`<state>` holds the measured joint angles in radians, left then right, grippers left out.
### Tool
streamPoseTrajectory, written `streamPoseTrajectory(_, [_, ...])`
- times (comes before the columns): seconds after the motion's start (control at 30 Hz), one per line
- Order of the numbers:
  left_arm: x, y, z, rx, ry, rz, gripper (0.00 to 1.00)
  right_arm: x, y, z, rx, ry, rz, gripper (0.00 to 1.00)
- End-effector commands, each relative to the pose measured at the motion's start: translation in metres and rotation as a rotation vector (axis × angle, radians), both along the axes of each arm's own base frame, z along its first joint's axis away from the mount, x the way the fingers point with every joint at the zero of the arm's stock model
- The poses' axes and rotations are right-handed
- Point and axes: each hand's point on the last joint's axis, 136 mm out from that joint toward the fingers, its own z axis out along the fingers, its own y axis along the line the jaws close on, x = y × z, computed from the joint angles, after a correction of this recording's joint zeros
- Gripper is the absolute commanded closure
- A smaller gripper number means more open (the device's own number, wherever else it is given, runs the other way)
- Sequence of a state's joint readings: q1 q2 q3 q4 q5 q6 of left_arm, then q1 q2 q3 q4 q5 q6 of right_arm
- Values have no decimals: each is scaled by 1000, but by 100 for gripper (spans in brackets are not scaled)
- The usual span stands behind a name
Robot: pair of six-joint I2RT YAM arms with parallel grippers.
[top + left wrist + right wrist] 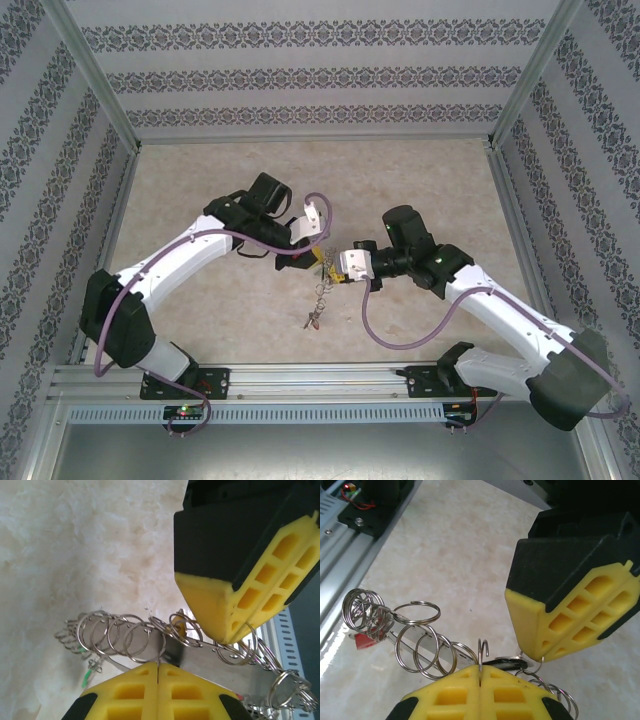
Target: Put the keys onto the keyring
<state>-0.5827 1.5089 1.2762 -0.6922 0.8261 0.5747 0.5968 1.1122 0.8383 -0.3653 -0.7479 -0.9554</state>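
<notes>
Mid-table, above table (200, 190): left gripper (158, 672) pinched tight on thin keyring (158, 652) wire, right gripper (480, 676) clamped on it too. Keys (317, 305) dangle between them, toward near edge. Small rings (115, 635) already strung. Black-tag key not made out, so threading probably unfinished.

My counter (420, 180) is a pale beige slab with a cloudy, marbled pattern. A grey metal rail (300, 378) runs along its near edge, with my two arm bases (190, 383) bolted to it, and patterned walls (300, 70) close in the other three sides. Near the middle, toward the front, the keyring (318, 295), strung with small silver rings and keys, trails down toward the surface. I cannot tell whether its lowest end rests on the counter.
</notes>
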Motion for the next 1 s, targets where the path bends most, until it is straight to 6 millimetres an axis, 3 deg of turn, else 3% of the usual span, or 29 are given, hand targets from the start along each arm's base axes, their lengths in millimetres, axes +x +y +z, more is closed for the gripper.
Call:
streamPoseTrajectory(0.0, [9,-14,25,-107,-153,-42,100,-5,4,22,82,55,38,100])
streamPoseTrajectory(0.47, [-5,-17,34,-195,-239,-102,100,0,-11,23,132,205,0,100])
streamPoseTrajectory(0.97, [-28,-24,33,-181,-255,-169,100,0,-11,20,121,222,-3,100])
